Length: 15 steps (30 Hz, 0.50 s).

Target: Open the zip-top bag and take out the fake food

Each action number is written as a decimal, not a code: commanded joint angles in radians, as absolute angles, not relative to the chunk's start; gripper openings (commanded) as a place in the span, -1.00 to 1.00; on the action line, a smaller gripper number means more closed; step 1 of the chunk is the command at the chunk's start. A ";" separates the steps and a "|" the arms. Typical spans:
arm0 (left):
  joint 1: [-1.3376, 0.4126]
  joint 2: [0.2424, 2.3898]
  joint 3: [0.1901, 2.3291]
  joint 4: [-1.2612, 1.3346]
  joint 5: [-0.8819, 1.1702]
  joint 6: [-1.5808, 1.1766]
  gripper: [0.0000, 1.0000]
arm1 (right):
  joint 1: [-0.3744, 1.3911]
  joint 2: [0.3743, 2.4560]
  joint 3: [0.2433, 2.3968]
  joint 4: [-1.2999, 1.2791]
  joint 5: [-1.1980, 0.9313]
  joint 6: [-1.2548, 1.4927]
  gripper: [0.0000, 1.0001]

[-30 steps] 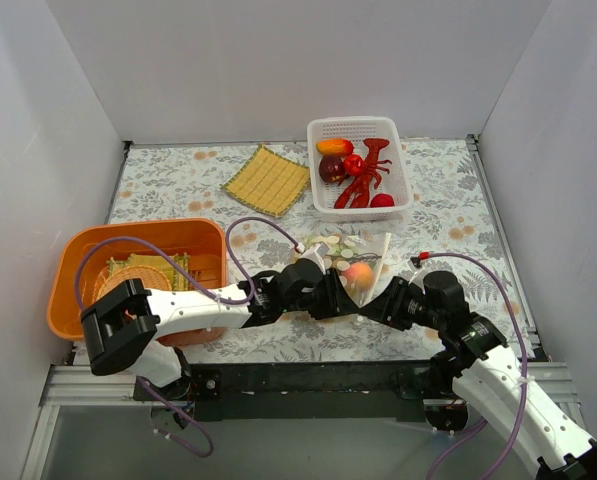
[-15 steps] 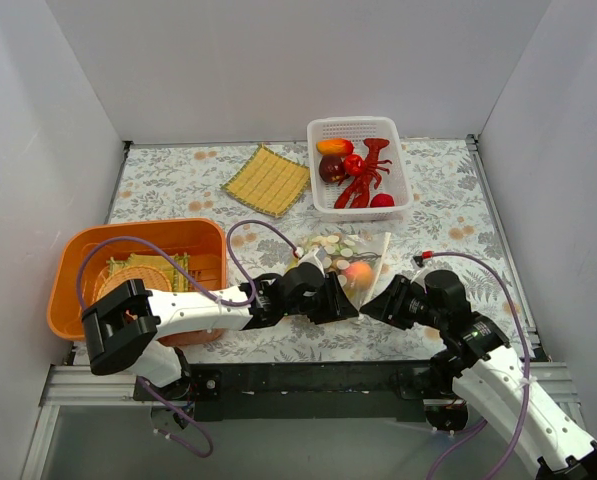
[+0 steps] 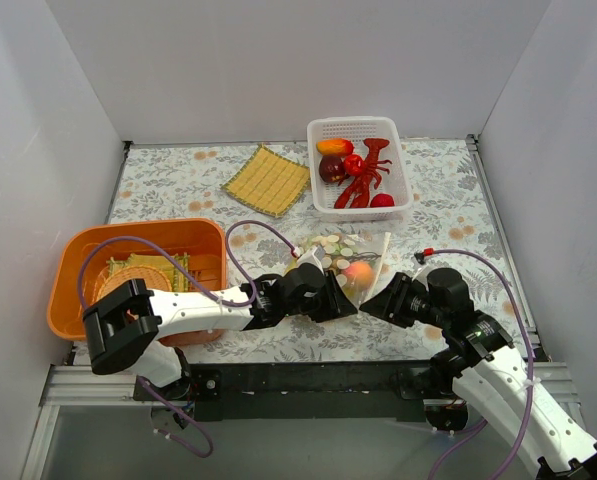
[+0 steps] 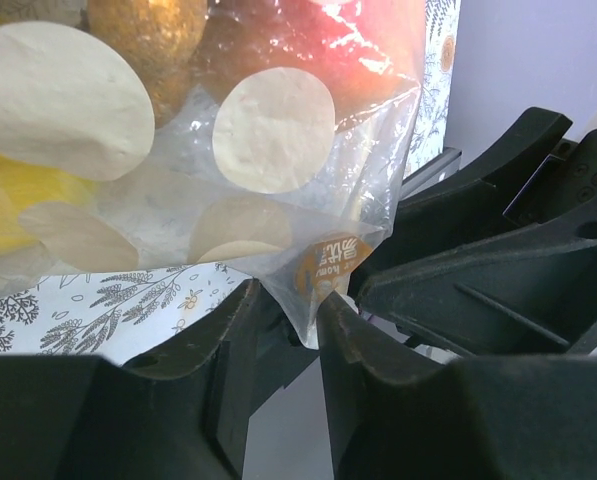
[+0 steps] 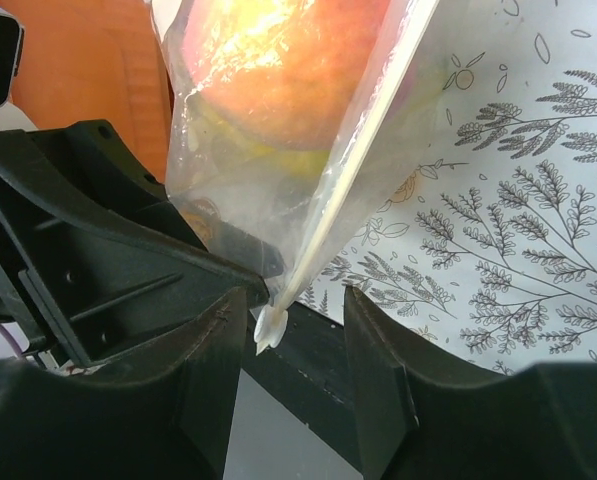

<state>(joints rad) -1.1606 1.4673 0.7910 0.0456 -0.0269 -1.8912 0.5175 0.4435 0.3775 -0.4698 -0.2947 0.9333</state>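
Note:
The zip-top bag (image 3: 346,262), clear with white dots, lies on the floral cloth between both arms. Fake food shows through it: a red-orange fruit (image 3: 358,272), something yellow (image 4: 3,205) and a brownish piece (image 4: 148,30). My left gripper (image 3: 344,302) is at the bag's near corner. In the left wrist view that corner (image 4: 318,275) hangs between the fingers of the left gripper (image 4: 286,312), touching one, with a gap to the other. My right gripper (image 3: 370,303) stands open. The end of the bag's zip strip (image 5: 270,330) sits loose between the fingers of the right gripper (image 5: 296,300).
A white slotted basket (image 3: 318,130) at the back holds a red lobster (image 3: 363,178) and toy fruits. A yellow woven mat (image 3: 266,180) lies left of it. An orange bin (image 3: 70,262) stands at the left, by the left arm. White walls enclose the table.
My right gripper has risen slightly. The bag and the left arm have hardly moved.

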 commanded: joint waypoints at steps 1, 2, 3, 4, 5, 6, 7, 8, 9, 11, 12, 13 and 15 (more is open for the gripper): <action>-1.164 1.471 0.790 0.069 -0.061 -1.891 -0.47 | 0.526 0.434 0.376 -0.436 -0.328 0.959 0.01; -1.166 1.471 0.788 0.071 -0.061 -1.891 -0.49 | 0.528 0.431 0.371 -0.431 -0.328 0.965 0.01; -1.164 1.474 0.788 0.075 -0.058 -1.890 -0.50 | 0.531 0.425 0.368 -0.430 -0.328 0.977 0.01; -1.164 1.476 0.788 0.081 -0.055 -1.891 -0.51 | 0.532 0.423 0.365 -0.426 -0.331 0.980 0.00; -1.166 1.476 0.788 0.083 -0.055 -1.890 -0.52 | 0.535 0.422 0.364 -0.433 -0.330 0.985 0.00; -1.166 1.477 0.788 0.084 -0.055 -1.891 -0.53 | 0.538 0.414 0.357 -0.434 -0.328 0.989 -0.01; -1.164 1.477 0.788 0.089 -0.054 -1.891 -0.54 | 0.541 0.408 0.351 -0.431 -0.330 1.005 -0.04; -1.166 1.477 0.788 0.089 -0.054 -1.890 -0.55 | 0.545 0.402 0.347 -0.431 -0.330 1.011 -0.04; -1.164 1.479 0.787 0.090 -0.054 -1.890 -0.55 | 0.552 0.393 0.338 -0.430 -0.331 1.018 -0.05; -1.166 1.480 0.785 0.092 -0.054 -1.893 -0.57 | 0.557 0.390 0.333 -0.431 -0.327 1.029 -0.06; -1.164 1.480 0.781 0.092 -0.054 -1.893 -0.57 | 0.561 0.393 0.325 -0.425 -0.327 1.032 -0.05; -1.166 1.480 0.778 0.094 -0.054 -1.894 -0.58 | 0.564 0.396 0.322 -0.420 -0.327 1.032 -0.06; -1.166 1.479 0.773 0.098 -0.057 -1.896 -0.58 | 0.572 0.405 0.314 -0.399 -0.330 1.042 -0.09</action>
